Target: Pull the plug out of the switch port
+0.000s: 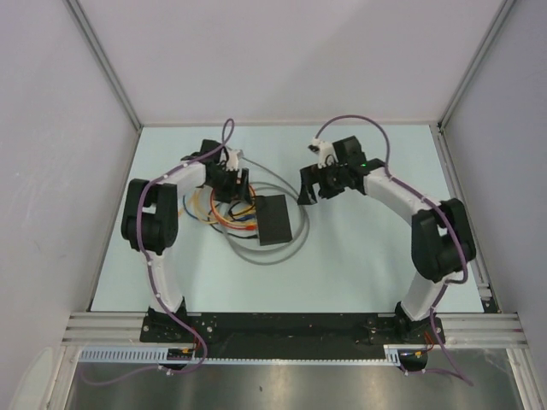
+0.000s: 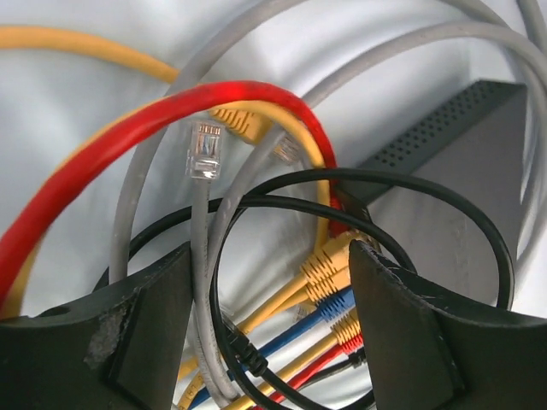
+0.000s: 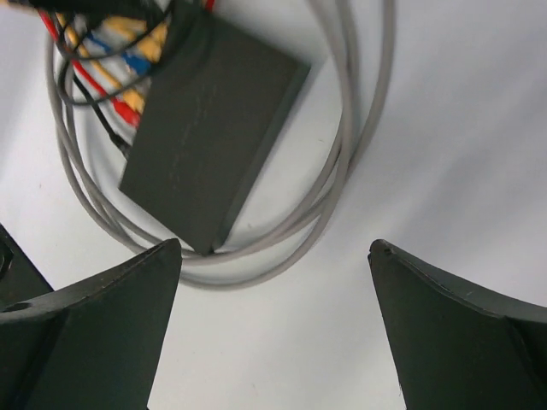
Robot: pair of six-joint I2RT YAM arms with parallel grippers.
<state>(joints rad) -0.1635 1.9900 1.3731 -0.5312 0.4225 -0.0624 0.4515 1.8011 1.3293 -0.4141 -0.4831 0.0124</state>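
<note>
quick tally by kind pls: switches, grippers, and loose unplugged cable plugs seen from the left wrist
switch: 1
gripper: 1 (left gripper, open)
loose plugs: 2 (grey cable's plug, yellow cable's plug)
total: 4

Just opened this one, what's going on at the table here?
Two arms are at a black switch with coloured cables plugged into the side nearest the left arm. The left gripper is open, its jaws straddling the tangle just short of the plugs, gripping nothing. The right gripper hangs open beside the switch, empty. One grey cable's clear plug lies loose.
</note>
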